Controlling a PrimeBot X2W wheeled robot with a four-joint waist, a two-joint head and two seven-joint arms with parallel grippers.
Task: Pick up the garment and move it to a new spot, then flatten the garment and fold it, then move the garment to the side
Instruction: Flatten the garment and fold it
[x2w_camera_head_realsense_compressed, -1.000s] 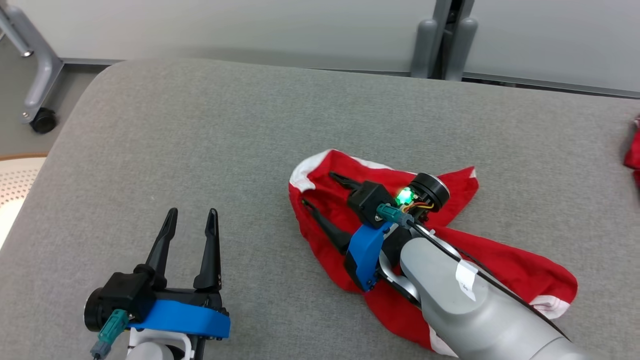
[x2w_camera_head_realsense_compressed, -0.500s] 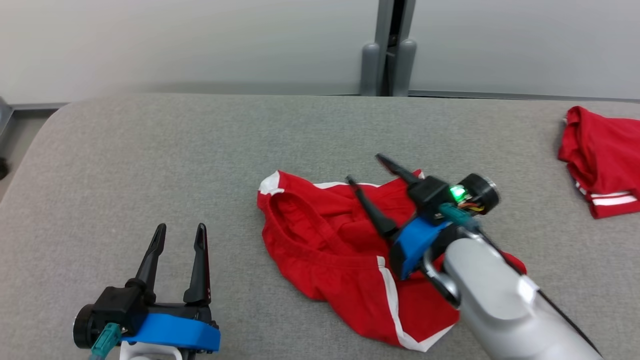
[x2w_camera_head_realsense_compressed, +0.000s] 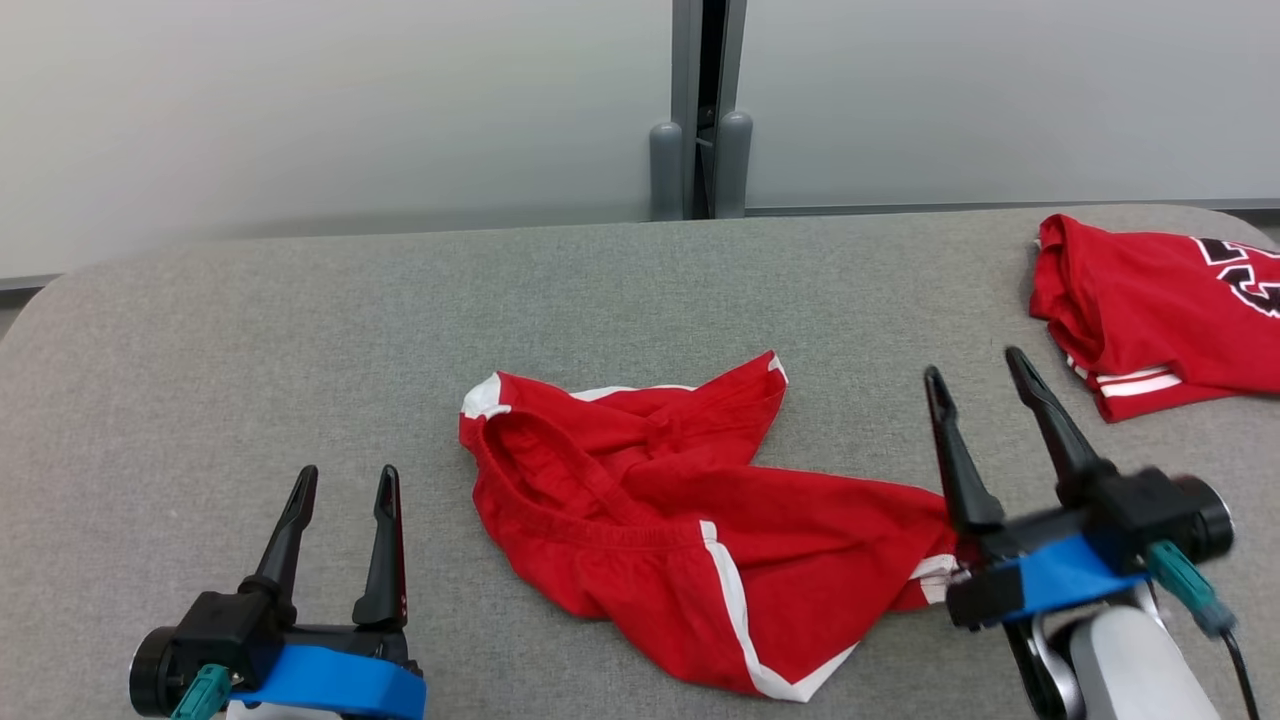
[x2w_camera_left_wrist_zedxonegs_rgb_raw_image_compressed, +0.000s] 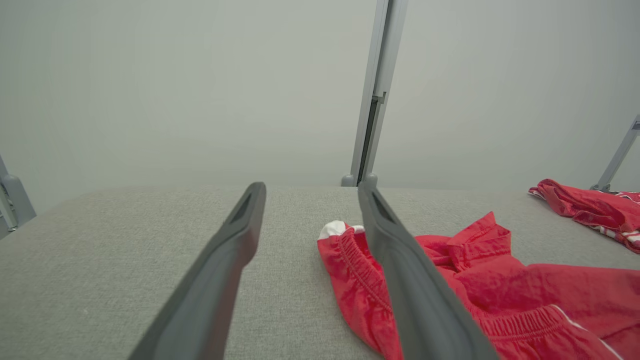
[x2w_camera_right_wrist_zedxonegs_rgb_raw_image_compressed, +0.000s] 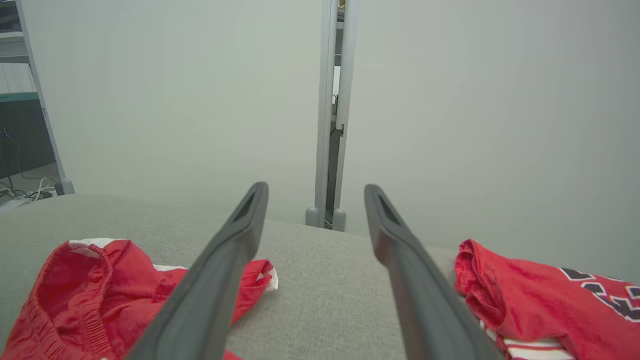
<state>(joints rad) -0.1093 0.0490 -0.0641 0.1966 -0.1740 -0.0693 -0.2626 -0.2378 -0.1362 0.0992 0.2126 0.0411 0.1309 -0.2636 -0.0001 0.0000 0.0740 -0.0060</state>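
You have the red shorts (x2w_camera_head_realsense_compressed: 680, 520) lying loose and rumpled near the middle of the grey padded table (x2w_camera_head_realsense_compressed: 300, 330). The waistband is bunched toward the robot's left, and 1 white-trimmed leg is twisted across the other. Both hands are empty. The left gripper (x2w_camera_head_realsense_compressed: 348, 472) hovers with its fingers spread, apart from the cloth to its right. The right gripper (x2w_camera_head_realsense_compressed: 975, 362) hangs with its fingers wide just beside the shorts' right hem, gripping nothing. A folded red jersey (x2w_camera_head_realsense_compressed: 1150, 310) sits at the far right. By the look of it, flattening, folding and the move aside all remain for you; none of those 3 is done.
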